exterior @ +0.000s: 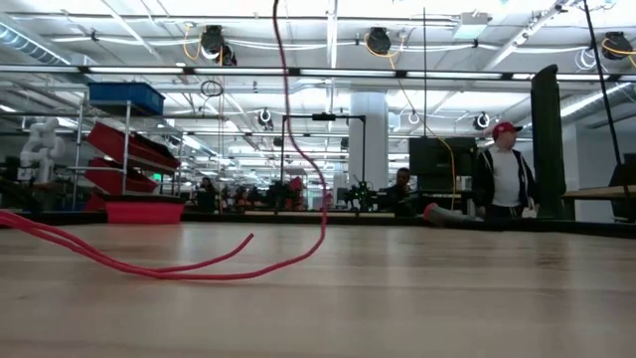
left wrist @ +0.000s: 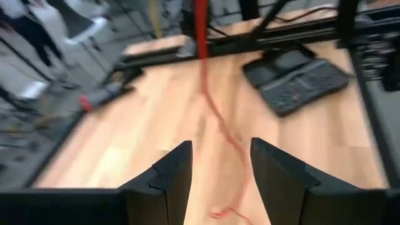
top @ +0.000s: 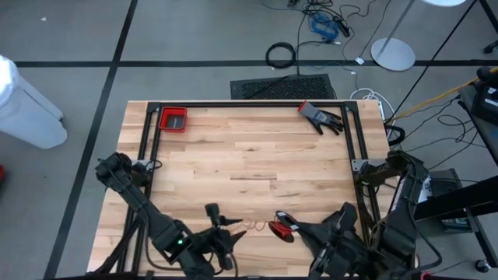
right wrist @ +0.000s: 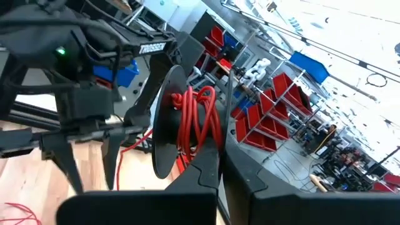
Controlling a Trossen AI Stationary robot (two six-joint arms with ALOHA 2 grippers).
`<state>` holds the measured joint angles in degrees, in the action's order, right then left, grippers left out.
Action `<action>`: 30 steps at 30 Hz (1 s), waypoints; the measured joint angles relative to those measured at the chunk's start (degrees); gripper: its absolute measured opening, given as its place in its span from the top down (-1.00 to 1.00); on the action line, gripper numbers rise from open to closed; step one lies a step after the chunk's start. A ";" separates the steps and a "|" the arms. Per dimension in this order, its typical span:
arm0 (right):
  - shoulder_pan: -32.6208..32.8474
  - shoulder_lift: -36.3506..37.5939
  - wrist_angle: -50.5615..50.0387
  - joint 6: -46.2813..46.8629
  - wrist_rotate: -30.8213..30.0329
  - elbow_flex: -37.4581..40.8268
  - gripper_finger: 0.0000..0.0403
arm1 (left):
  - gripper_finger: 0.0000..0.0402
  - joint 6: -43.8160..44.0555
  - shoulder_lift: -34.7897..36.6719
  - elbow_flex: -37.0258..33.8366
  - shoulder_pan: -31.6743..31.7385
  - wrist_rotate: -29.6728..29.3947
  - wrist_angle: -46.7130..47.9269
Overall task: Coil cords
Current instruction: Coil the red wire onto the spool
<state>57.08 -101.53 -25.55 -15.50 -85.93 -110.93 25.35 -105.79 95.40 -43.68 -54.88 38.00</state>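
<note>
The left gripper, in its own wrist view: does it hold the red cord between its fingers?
No. The left gripper stands open, and the red cord runs across the table beyond the gap, touching neither finger.

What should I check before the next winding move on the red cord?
1. Right tool gripping the black spool: ok, shut on it.
2. Red cord wound on the spool: ok, several loops in place.
3. Left tool released: ok, fingers apart, cord running between them unpinched.
4. Loose cord on the table: ok, slack lies free.
5. Cord snagged on the glove or red bin: ok, both far off.
6. Cord's free end: cannot tell.
</note>
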 joint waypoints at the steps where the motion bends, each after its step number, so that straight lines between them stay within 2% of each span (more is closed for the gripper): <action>1: 0.04 0.06 -0.01 0.01 0.00 0.00 1.00 | 0.16 0.05 0.01 -0.39 0.29 1.58 -0.99; 4: 0.04 0.16 0.02 0.01 -0.02 0.00 1.00 | 0.16 -0.14 0.01 -1.41 1.00 5.15 -3.45; 12: 0.04 0.14 0.01 -0.01 0.07 0.00 1.00 | 0.16 -0.14 0.04 -4.57 3.05 8.25 -6.19; 17: 0.04 0.14 -0.01 -0.08 0.09 0.00 1.00 | 0.16 -0.19 0.05 -7.13 3.70 18.06 -7.43; 19: 0.04 0.14 0.00 -0.12 0.09 0.00 1.00 | 0.16 -0.19 0.05 -8.02 3.82 18.30 -8.14; 23: 0.04 0.12 0.01 -0.16 0.09 0.00 1.00 | 0.16 -0.30 0.05 -8.67 4.36 15.05 -8.14; 30: 0.04 0.12 0.01 -0.19 0.09 0.00 1.00 | 0.16 -0.75 0.05 -8.82 4.61 14.88 -8.11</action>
<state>57.12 -101.41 -25.54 -15.68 -85.84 -110.93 24.60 -105.73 86.59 -39.07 -40.00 29.89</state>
